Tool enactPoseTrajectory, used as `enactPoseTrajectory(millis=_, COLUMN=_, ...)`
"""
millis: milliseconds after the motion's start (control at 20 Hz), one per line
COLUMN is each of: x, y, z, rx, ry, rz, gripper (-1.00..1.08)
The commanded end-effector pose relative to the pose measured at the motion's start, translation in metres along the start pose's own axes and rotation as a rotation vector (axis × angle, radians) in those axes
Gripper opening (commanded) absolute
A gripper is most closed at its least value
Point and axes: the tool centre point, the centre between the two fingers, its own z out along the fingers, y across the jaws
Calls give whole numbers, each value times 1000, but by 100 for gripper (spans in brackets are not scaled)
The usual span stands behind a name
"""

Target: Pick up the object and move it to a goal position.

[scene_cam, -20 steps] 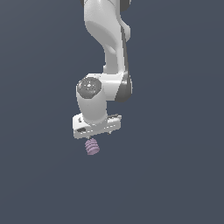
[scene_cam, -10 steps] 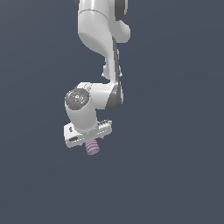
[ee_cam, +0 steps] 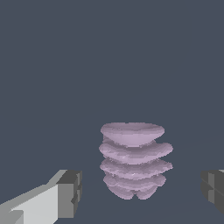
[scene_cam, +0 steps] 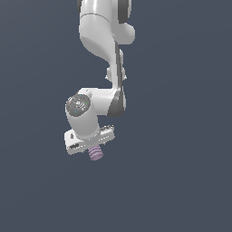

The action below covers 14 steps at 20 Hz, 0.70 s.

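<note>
Hangs from the top of the exterior view against plain dark grey: white arm, bent down to the gripper. Stands wide at the jaws in the wrist view, both dark pads clear of the ribbed sides. Sits between those jaws, touching neither: pale purple object, poking out just below the gripper.

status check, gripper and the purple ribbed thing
Gripper open, fingers either side of object, gaps visible. Ribbed purple cylinder between the fingers, ungrasped. Nothing else in view.
</note>
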Motion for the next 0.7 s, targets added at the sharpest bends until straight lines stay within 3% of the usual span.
enactPoseTrajectory(millis=0, x=0, y=0, z=7, rx=1, ry=-1, rz=-1, gripper=100)
enactPoseTrajectory(millis=350, x=-1, y=0, z=43, rx=0, ry=0, rz=-4, gripper=100)
enactPoseTrajectory(millis=650, x=0, y=0, z=47, rx=0, ry=0, rz=-4, gripper=100)
